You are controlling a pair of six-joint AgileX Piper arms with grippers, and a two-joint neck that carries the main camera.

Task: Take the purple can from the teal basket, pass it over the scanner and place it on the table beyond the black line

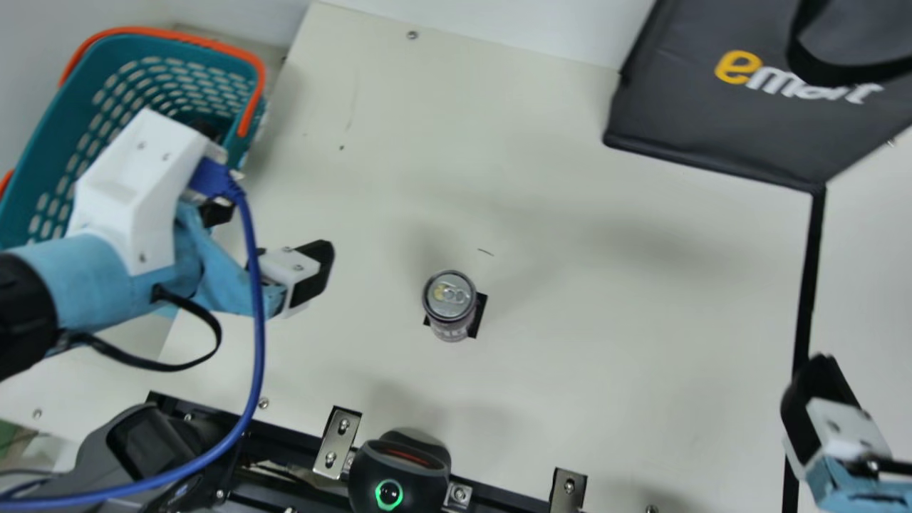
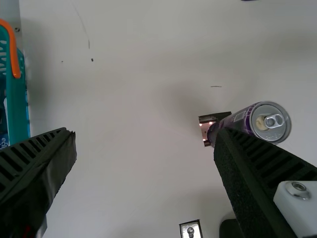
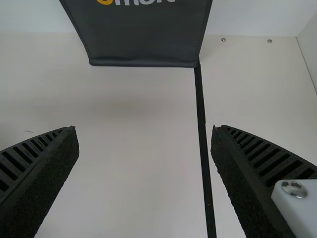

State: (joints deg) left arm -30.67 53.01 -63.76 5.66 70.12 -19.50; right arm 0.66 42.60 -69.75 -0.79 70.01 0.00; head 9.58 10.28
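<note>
Fingers of the left arm, black and ribbed (image 2: 247, 173), stand wide apart with nothing between them, well clear of the can; this spacing would let the can stand free. Right fingers, likewise black and ribbed (image 3: 247, 173), are apart and unloaded, positioned over the line side of the surface, presumably ready for the carry across.

Nearest, at the robot's edge of the cream surface (image 1: 627, 342), sits the rounded black scanner with a green-lit ring (image 1: 370, 470). Its edge mounting presumably lets an item pass over it from either side.

Next outward, the purple cylindrical metal can with a silver top (image 1: 450, 303) stands upright on a small dark square patch (image 1: 479, 313), partly covering it. The patch probably serves as a hand-over mark between both arms; the upright stance leaves the side wall available for gripping.

To the left lies the teal perforated plastic basket with an orange handle (image 1: 71, 117); the can is outside it. To the right runs the straight black line (image 1: 808, 285), reaching out to the dark grey fabric bag with a black strap (image 1: 691, 121).

Judged next step: close the right fingers squarely around the can. Caution: an off-centre approach could tip it. Whether scanning is complete cannot be determined.
</note>
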